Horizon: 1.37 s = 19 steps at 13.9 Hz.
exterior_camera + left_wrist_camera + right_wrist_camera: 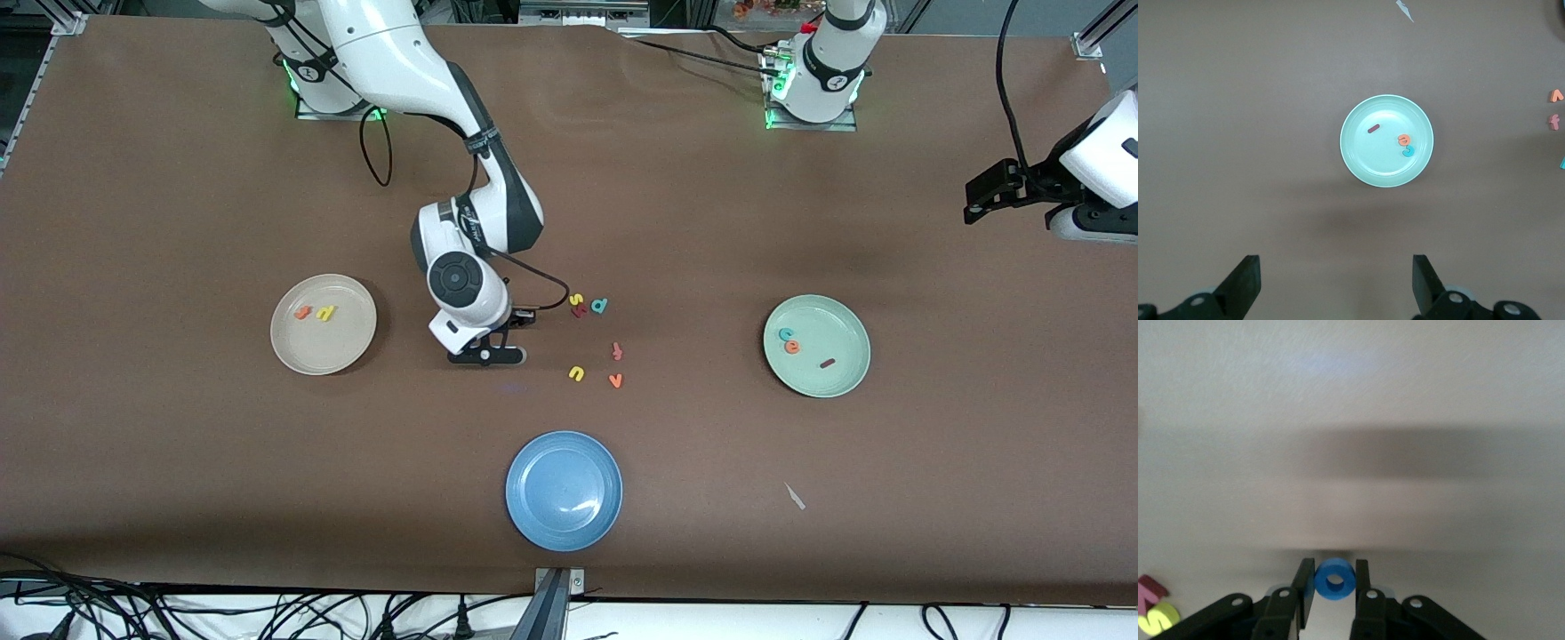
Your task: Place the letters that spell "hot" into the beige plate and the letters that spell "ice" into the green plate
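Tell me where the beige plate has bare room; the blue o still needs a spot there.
The beige plate is bare across the half nearer the front camera; the orange t and yellow h crowd its upper middle. The right gripper grips the blue o.

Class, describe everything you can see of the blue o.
The blue o is a small, thick ring with a round hole, matte and foam-like. It sits flat between the right gripper's two black fingers, which are shut on its sides, above the bare brown table. The front view hides it under that gripper.
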{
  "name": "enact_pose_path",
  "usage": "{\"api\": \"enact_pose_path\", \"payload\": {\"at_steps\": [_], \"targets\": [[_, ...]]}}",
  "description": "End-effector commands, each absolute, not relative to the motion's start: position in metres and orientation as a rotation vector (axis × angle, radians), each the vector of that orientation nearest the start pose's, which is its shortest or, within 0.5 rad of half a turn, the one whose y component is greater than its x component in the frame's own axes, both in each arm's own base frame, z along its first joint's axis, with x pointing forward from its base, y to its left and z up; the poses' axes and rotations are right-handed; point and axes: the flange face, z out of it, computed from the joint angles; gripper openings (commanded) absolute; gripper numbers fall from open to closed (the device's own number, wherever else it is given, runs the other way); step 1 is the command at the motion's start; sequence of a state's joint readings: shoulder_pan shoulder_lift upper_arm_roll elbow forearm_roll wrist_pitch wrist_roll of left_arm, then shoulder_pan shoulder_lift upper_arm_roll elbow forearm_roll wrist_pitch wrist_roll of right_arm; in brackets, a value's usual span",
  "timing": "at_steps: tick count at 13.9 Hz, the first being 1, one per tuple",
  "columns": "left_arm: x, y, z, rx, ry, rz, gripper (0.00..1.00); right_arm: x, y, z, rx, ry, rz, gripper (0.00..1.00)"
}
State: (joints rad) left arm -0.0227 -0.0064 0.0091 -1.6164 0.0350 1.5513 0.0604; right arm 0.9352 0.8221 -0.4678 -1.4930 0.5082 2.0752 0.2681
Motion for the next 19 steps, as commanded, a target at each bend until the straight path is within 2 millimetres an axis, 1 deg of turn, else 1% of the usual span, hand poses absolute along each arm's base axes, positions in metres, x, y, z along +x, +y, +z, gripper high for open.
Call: {"api": "enact_pose_path", "payload": {"at_steps": [1,2,3,4,5,6,7,8,9,10,11,12,13,14,15,19], "targets": [[0.551,-0.002,0.611,-3.105,0.138,0.099,1.00,0.610,0.330,0.246,-3.120,-0.144,0.315,0.27],[0.551,-0.002,0.611,-3.105,0.138,0.099,1.00,0.617,0.306,0.256,-3.132,-0.185,0.349,0.27],[0.551,-0.002,0.611,-3.105,0.138,0.099,1.00,0.624,0.274,0.261,-3.145,-0.234,0.361,0.27],[0.551,-0.002,0.611,-3.105,0.138,0.099,1.00,0.625,0.243,0.264,-3.144,-0.253,0.368,0.27],[0.551,-0.002,0.611,-3.105,0.138,0.099,1.00,0.625,0.220,0.269,-3.135,-0.278,0.365,0.27],[0.551,-0.002,0.610,-3.105,0.138,0.102,1.00,0.622,0.202,0.270,-3.128,-0.297,0.373,0.27],[0.551,-0.002,0.611,-3.105,0.138,0.100,1.00,0.619,0.180,0.272,-3.120,-0.308,0.359,0.27],[0.551,-0.002,0.611,-3.105,0.138,0.099,1.00,0.610,0.160,0.265,-3.106,-0.340,0.336,0.28],[0.551,-0.002,0.611,-3.105,0.138,0.099,1.00,0.601,0.141,0.262,-3.094,-0.348,0.284,0.28],[0.551,-0.002,0.611,-3.105,0.138,0.099,1.00,0.591,0.127,0.254,-3.096,-0.338,0.252,0.28],[0.551,-0.002,0.611,-3.105,0.138,0.099,1.00,0.586,0.121,0.249,-3.102,-0.323,0.231,0.29],[0.551,-0.002,0.611,-3.105,0.138,0.099,1.00,0.584,0.118,0.246,-3.103,-0.311,0.230,0.34],[0.551,-0.002,0.611,-3.105,0.138,0.099,1.00,0.582,0.115,0.244,-3.099,-0.294,0.237,0.59],[0.551,-0.002,0.611,-3.105,0.138,0.099,1.00,0.583,0.114,0.245,-3.099,-0.269,0.241,0.96],[0.551,-0.002,0.611,-3.105,0.138,0.099,1.00,0.584,0.114,0.247,-3.099,-0.250,0.243,1.00],[0.551,-0.002,0.610,-3.105,0.138,0.102,1.00,0.598,0.130,0.267,-3.099,-0.153,0.225,1.00]]}}
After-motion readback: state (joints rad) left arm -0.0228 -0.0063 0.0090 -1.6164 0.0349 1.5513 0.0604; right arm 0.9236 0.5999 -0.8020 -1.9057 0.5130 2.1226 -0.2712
